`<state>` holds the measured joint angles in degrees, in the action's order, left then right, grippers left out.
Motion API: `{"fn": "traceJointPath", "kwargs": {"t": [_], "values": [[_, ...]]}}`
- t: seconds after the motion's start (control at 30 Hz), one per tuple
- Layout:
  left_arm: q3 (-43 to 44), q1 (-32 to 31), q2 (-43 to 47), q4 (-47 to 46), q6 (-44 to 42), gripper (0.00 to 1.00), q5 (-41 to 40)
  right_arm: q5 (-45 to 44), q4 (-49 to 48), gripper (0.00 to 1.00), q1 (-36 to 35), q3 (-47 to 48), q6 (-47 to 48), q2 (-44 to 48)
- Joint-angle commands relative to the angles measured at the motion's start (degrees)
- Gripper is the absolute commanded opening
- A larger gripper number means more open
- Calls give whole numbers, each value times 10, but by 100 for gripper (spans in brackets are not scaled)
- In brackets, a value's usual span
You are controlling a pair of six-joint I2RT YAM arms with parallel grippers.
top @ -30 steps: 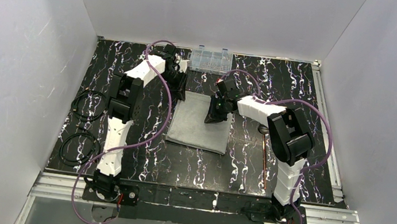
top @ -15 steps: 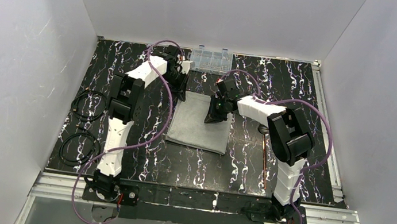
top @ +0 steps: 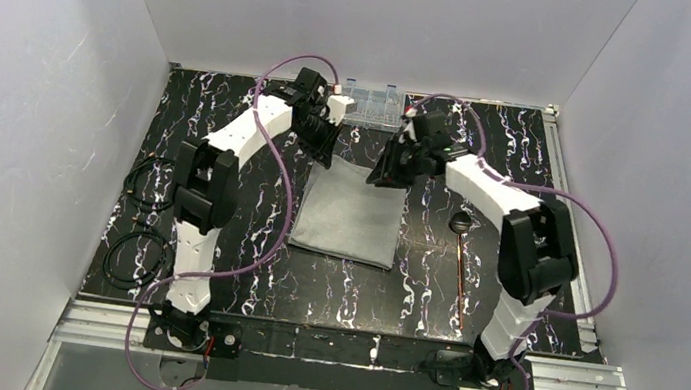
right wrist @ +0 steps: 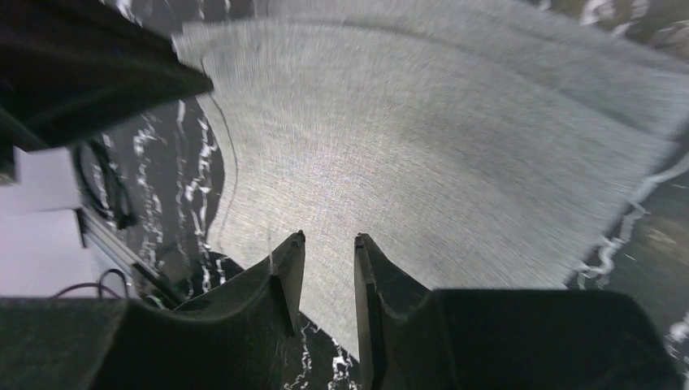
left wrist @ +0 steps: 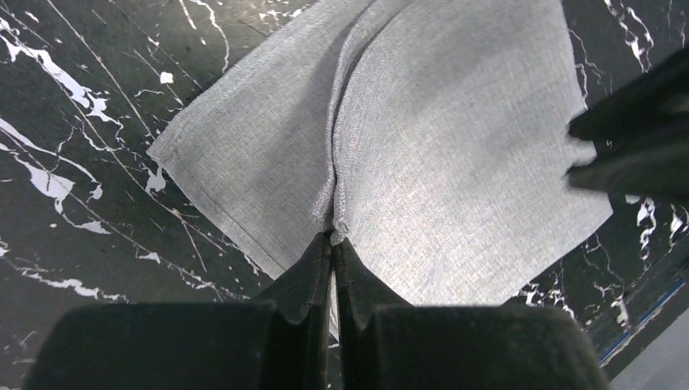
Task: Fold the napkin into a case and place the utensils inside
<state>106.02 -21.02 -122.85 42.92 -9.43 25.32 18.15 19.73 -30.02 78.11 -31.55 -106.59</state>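
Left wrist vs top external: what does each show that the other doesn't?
Left wrist only: left gripper pinched shut on a raised napkin crease. Top external only: utensils lying right of the napkin, clear box at the far edge. Both: napkin, right gripper at its edge.

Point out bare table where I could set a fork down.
Bare: the strip between napkin and the near edge, and the far right corner beyond the spoon. Crowded: napkin's far edge, with left gripper, right gripper, box.
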Motion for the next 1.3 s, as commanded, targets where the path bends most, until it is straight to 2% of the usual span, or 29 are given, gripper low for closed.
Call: {"fn": "traceJointPath", "kwargs": {"t": [0.0, 0.23, 0.4, 0.57, 0.93, 1.1, 1.27], "values": [[-23, -24, 74, 17, -65, 0, -23, 44, -4, 39, 50, -27, -25, 66], [-77, -82, 142, 16, -105, 0, -42, 21, 29, 58, 81, -60, -36, 125], [-116, -141, 171, 0, -126, 0, -96, 23, 42, 60, 84, -82, -43, 141], [-146, -169, 179, -21, -128, 0, -130, 56, -19, 61, 80, -139, -90, 152], [-158, -169, 177, -41, -120, 0, -152, 41, -97, 60, 22, -133, -151, 107], [-144, -150, 165, -52, -117, 0, -214, 0, -88, 59, 21, -125, -137, 99], [-148, -120, 142, -76, -106, 0, -238, -27, -77, 59, 22, -115, -125, 83]]}}
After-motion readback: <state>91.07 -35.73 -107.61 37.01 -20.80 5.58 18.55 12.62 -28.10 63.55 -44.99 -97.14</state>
